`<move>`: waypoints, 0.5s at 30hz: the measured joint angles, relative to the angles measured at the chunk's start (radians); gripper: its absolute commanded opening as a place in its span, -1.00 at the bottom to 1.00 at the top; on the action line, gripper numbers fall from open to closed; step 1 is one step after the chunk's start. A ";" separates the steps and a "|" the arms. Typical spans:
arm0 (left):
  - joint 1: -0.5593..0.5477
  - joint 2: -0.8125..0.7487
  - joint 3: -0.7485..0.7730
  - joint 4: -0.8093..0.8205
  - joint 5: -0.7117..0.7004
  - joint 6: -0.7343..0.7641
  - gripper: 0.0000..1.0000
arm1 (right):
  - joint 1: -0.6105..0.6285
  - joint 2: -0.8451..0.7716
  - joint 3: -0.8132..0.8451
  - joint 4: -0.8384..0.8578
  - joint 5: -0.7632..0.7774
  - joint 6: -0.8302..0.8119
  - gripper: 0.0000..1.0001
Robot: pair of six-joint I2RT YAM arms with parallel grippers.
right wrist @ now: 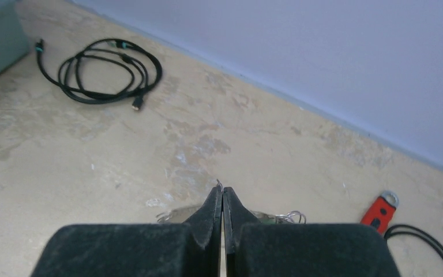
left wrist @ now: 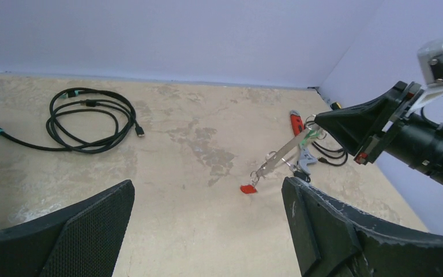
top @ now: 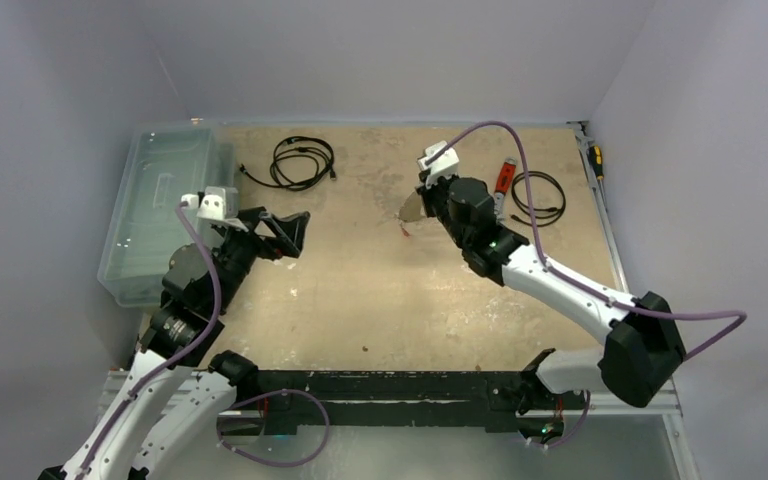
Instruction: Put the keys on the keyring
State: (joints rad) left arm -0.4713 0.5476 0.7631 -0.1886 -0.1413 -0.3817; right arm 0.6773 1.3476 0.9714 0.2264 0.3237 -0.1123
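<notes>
Two black pads of the right jaws are clenched flat together, with the keyring (left wrist: 285, 153) pinched between them at its top end. From the left wrist the ring is seen edge-on, a thin grey strip slanting down from the jaw tips toward the desk (top: 380, 290). A red-tagged key (left wrist: 248, 188) hangs at its lowest end, at or just above the desk; the pictures do not settle which. A green tag (left wrist: 310, 136) sits close under the jaw tips. A dark-headed key (left wrist: 303, 173) dangles partway along, beside small wire loops too fine to sort out. From the right wrist the closed jaws hide most of the ring, and only grey slivers show on either side. From above it is a small pale patch half under the wrist.

The left jaws are released, spread wide and holding nothing, over the left part of the desk and well apart from the keyring.

Beyond the ring lie a red-handled tool (top: 505, 178) and a black cable loop (top: 538, 198), close enough that they may touch. A larger coiled cable (top: 302, 160) lies near the back wall. A clear plastic bin (top: 155, 215) sits at the left edge, partly behind the left arm.
</notes>
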 measured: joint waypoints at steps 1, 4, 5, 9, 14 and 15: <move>0.000 -0.003 -0.007 0.005 0.010 0.003 0.99 | 0.012 -0.018 -0.014 0.015 -0.001 -0.013 -1.00; 0.000 -0.003 -0.016 0.008 0.024 0.008 0.99 | 0.051 -0.094 -0.070 0.047 -0.012 -0.047 -1.00; 0.000 0.002 -0.014 0.007 0.022 0.008 0.99 | 0.061 -0.119 -0.089 0.058 -0.023 -0.053 -1.00; 0.000 0.058 0.022 -0.036 -0.013 0.003 0.69 | 0.093 -0.255 -0.175 0.097 -0.090 -0.056 -1.00; 0.011 0.153 0.094 -0.113 -0.095 -0.010 0.89 | 0.104 -0.405 -0.256 0.150 -0.197 -0.021 -1.00; 0.016 0.156 0.094 -0.124 -0.097 -0.011 0.97 | 0.106 -0.430 -0.269 0.156 -0.222 -0.011 -1.00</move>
State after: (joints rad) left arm -0.4557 0.7033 0.8574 -0.3126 -0.2386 -0.3923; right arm 0.7837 0.9180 0.7029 0.3820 0.1020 -0.1230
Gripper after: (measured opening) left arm 0.858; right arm 0.005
